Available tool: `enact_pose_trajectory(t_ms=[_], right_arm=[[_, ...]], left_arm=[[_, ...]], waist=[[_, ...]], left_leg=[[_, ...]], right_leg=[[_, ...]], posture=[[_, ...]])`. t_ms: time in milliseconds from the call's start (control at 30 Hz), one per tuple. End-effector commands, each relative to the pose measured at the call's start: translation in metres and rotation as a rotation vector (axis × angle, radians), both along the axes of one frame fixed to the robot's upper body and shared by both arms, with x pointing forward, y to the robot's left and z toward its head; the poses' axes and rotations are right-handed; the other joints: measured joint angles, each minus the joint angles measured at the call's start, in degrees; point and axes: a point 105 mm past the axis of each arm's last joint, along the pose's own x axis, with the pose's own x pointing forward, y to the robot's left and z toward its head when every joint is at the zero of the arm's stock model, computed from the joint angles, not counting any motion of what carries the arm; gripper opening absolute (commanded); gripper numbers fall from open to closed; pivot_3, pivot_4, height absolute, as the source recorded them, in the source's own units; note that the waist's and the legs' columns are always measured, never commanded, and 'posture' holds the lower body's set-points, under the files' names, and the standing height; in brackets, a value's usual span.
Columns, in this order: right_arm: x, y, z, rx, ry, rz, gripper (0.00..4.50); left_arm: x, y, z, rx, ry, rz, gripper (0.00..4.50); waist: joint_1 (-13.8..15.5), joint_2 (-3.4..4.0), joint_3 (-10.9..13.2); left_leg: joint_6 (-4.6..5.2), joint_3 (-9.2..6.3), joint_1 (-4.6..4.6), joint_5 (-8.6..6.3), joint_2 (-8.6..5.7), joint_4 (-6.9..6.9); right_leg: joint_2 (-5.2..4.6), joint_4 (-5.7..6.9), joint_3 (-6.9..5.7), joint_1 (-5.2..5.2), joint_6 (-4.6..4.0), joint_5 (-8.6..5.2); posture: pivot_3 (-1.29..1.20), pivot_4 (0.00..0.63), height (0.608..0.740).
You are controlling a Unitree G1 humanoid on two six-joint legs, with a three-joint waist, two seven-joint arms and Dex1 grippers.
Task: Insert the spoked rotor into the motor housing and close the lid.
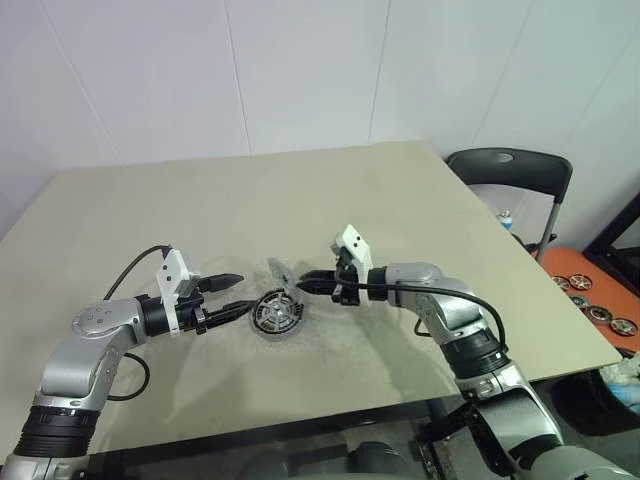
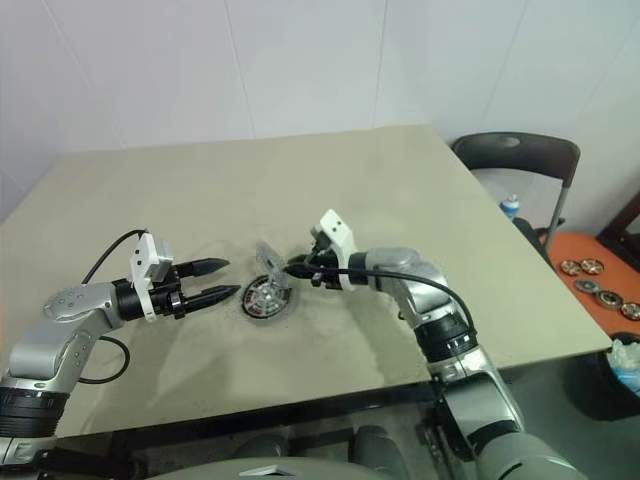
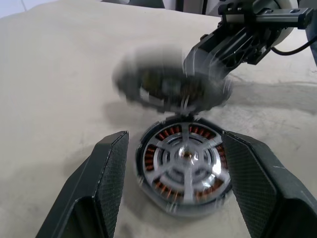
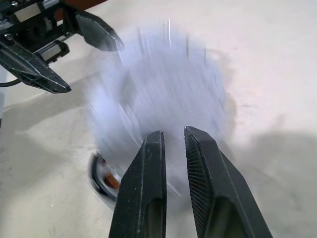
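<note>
Beige table [image 1: 330, 190]: R gripper [image 1: 303, 284] clenched on lid [image 1: 281, 273] above motor housing [image 1: 275, 313]; L gripper [image 1: 232, 295] released beside it.

The motor housing [image 3: 182, 171] sat upright near the middle of the table, a squat round part with copper-coloured windings ringing a silvery spoked centre. The lid [image 1: 281, 273], a flat silver-grey disc blurred in the wrist views, was tilted on edge just above the housing's far-right rim. The spoked rotor already lay inside the housing.
</note>
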Motion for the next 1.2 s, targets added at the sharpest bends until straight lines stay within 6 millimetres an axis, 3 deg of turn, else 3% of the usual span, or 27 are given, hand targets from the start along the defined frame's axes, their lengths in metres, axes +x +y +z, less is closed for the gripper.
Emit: enact_pose_trajectory(t_ms=[33, 200, 433, 700, 1200], right_arm=[[0.003, 0.003, 0.003, -0.018, -0.036, 0.035, 0.7], [0.002, -0.003, -0.012, -0.055, -0.018, 0.039, 0.7], [0.001, 0.001, -0.017, -0.057, -0.005, 0.035, 0.7], [0.021, 0.012, -0.008, 0.002, -0.056, -0.067, 0.7], [0.019, 0.028, -0.017, -0.045, -0.114, -0.008, 0.7]], left_arm=[[0.002, 0.001, 0.012, -0.001, -0.048, 0.0, 3.19], [-0.001, 0.005, 0.011, 0.004, -0.047, 0.013, 3.19], [0.0, 0.006, 0.01, 0.003, -0.048, 0.022, 3.19], [0.002, 0.002, 0.009, -0.005, -0.052, 0.02, 3.19], [0.0, 0.004, 0.008, -0.001, -0.052, 0.033, 3.19]], waist=[[-0.04, 0.0, 0.0], [-0.15, 0.02, 0.0], [-0.1, 0.01, 0.0], [-0.32, 0.01, 0.0], [-0.29, 0.02, 0.01]], left_leg=[[0.0, 0.0, 0.0, 0.0, -0.01, 0.0], [0.0, 0.01, 0.0, 0.0, 0.0, 0.0], [-0.01, 0.01, 0.01, 0.0, 0.0, 0.0], [-0.01, 0.01, 0.02, 0.0, 0.01, 0.0], [-0.02, 0.03, 0.02, 0.01, 0.0, 0.0]], right_leg=[[0.0, 0.0, 0.0, 0.0, 0.0, 0.0], [0.0, 0.02, 0.0, -0.02, 0.0, 0.0], [0.01, 0.04, 0.0, -0.02, 0.0, 0.01], [0.02, 0.08, 0.0, -0.04, -0.01, 0.01], [0.03, 0.11, 0.0, -0.06, -0.02, 0.02]], posture=[[0.0, 0.0, 0.74], [0.0, 0.0, 0.74], [0.0, 0.0, 0.74], [0.0, 0.0, 0.74], [0.0, 0.0, 0.74]])
